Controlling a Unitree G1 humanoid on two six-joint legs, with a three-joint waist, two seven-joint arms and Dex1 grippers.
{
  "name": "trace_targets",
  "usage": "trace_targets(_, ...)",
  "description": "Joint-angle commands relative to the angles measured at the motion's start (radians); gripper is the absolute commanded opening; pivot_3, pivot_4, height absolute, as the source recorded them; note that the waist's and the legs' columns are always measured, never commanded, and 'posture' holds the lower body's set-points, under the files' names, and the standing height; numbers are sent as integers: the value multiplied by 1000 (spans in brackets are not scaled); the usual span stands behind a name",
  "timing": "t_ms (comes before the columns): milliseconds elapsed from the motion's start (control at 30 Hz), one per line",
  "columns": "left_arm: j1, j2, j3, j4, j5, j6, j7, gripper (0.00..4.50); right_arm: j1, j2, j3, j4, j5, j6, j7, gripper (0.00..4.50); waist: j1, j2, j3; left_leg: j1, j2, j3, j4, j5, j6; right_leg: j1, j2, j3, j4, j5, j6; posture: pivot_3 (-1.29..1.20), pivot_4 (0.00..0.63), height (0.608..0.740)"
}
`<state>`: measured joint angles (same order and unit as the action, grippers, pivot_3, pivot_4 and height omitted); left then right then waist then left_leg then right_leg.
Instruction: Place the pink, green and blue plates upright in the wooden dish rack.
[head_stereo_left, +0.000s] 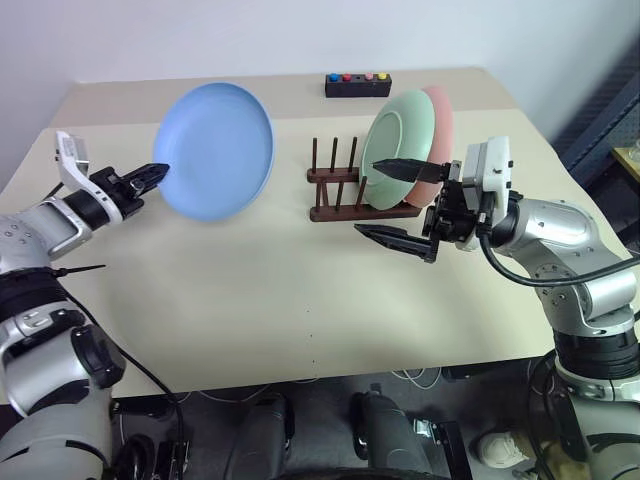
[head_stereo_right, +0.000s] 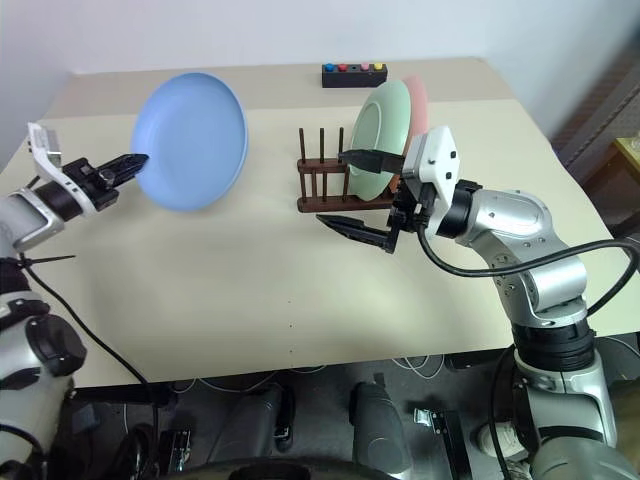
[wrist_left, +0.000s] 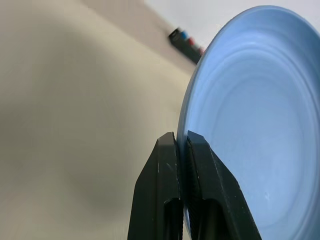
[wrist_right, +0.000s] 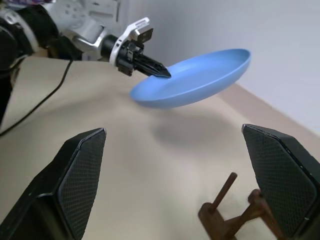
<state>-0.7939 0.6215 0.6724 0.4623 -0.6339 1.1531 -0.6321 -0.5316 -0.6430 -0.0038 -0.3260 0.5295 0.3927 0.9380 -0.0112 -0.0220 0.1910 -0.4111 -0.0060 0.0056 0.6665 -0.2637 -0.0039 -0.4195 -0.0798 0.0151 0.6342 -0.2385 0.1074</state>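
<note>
Pinched at its rim by the left gripper (head_stereo_left: 158, 172), the blue plate (head_stereo_left: 215, 150) hangs in the air left of the wooden dish rack (head_stereo_left: 345, 185), likely stiff, light and slick, while the right gripper (head_stereo_left: 392, 201) gapes wide beside the rack.

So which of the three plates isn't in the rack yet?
The blue plate: the left claw is shut on its rim, holding it above the table, while the green plate and pink plate stand in the rack.
</note>
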Motion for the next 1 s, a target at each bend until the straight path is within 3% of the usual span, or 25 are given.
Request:
trace_targets(33, 2, -25, 65, -94, -81, 13, 64, 22, -16, -26, 75, 28, -245, -219, -34, 4500, -1, 0, 0, 0, 0, 0, 0, 0, 0, 0, 0, 0, 0, 0, 0, 0, 150, 740)
trace_targets(200, 43, -114, 124, -221, -161, -3, 159, 22, -128, -25, 127, 48, -455, -457, -74, 4500, -3, 0, 0, 0, -1, 0, 0, 1, -1, -1, 0, 1, 0, 0, 0, 0, 150, 740)
trace_targets(500, 141, -112, -74, -432, -183, -5, 141, 22, -265, -106, 206, 193, -792, -905, -131, 4500, -1, 0, 0, 0, -1, 0, -1, 2, -4, -1, 0, 1, 0, 0, -1, 0, 150, 740)
trace_targets(700, 112, -133, -87, -467, -211, -47, 181, 22, -283, -113, 245, 264, -889, -1036, -160, 4500, -3, 0, 0, 0, -1, 0, -1, 2, -5, -1, 0, 1, 0, 0, -1, 0, 150, 740)
trace_targets(833, 108, -241, -21, -503, -292, -93, 280, 22, -286, -99, 236, 278, -971, -1073, -233, 4500, -1, 0, 0, 0, -1, 0, -1, 3, -6, -1, -1, 1, 0, 0, -1, 0, 150, 740)
trace_targets(1000, 147, -394, -43, -621, -307, -216, 409, 22, -301, -90, 220, 287, -1063, -1086, -333, 4500, -1, 0, 0, 0, -1, 0, -1, 5, -9, -1, -1, 1, 0, 0, -1, 0, 150, 740)
